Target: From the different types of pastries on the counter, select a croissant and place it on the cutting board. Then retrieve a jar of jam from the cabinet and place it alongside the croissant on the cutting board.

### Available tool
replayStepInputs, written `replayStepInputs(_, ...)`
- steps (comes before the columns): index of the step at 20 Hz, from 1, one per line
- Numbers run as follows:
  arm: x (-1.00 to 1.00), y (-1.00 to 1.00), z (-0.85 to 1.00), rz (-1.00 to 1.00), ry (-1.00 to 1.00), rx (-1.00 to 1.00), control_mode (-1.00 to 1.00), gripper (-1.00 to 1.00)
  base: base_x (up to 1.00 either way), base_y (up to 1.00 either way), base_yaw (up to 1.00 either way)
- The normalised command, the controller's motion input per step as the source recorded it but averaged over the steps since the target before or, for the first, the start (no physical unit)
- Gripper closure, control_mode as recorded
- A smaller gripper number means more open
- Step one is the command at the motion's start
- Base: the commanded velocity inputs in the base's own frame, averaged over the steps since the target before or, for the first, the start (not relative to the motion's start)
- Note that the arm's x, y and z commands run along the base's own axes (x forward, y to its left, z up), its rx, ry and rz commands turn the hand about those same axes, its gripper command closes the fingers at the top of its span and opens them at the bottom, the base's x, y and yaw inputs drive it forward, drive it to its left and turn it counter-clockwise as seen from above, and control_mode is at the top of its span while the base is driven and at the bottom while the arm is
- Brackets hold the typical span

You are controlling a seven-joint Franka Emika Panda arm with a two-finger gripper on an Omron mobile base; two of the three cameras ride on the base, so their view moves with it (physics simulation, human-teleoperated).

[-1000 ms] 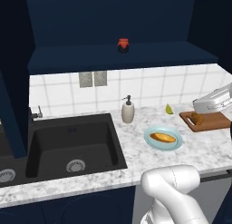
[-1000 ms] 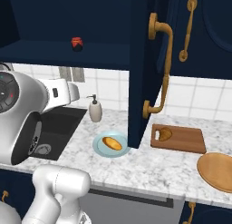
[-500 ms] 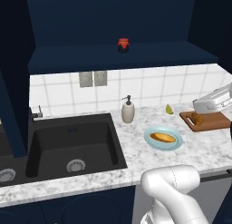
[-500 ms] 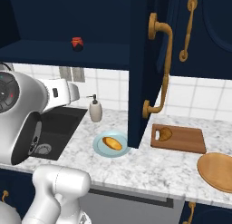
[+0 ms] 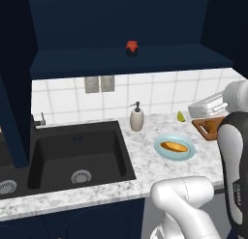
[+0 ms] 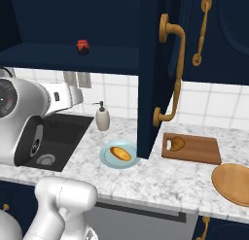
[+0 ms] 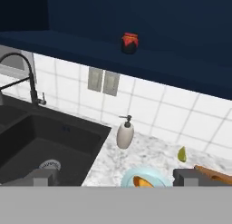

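The red jar of jam (image 5: 131, 48) (image 6: 83, 46) stands on the open cabinet's dark shelf, and in the hand view the jar (image 7: 129, 42) sits high and well ahead of me. The golden-brown croissant (image 6: 177, 144) lies on the left end of the reddish cutting board (image 6: 194, 149) (image 5: 205, 128). My gripper (image 7: 117, 176) is open with nothing between its fingertips (image 7: 43, 175). It hovers above the counter (image 6: 160, 178), below the shelf. The other pastry, a smooth orange bun (image 5: 175, 146), rests on a light blue plate (image 6: 108, 156).
The open navy cabinet door (image 6: 151, 74) with its brass handle (image 6: 171, 74) hangs between the plate and the cutting board. A soap dispenser (image 5: 137, 118), a lime wedge (image 5: 181, 116), the black sink (image 5: 72, 151), a faucet (image 7: 22, 73) and a round wooden plate (image 6: 233, 183) are nearby.
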Motion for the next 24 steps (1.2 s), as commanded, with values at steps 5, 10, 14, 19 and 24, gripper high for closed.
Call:
replayStepInputs(5, 0.62, 0.07, 0.52, -0.04, -0.35, 0.02, -1.00, -1.00, 0.00, 0.00, 0.00)
replayStepInputs(10, 0.00, 0.01, 0.66, 0.00, -0.08, 0.00, -1.00, -1.00, 0.00, 0.00, 0.00)
replayStepInputs(14, -0.30, -0.02, 0.96, 0.00, 0.21, 0.00, -1.00, -1.00, 0.00, 0.00, 0.00)
replayStepInputs(19, 0.12, 0.00, 0.55, 0.00, 0.27, 0.04, -1.00, -1.00, 0.00, 0.00, 0.00)
replayStepInputs(24, 0.36, 0.00, -0.68, -0.10, -0.29, 0.03, -1.00, -1.00, 0.00, 0.00, 0.00)
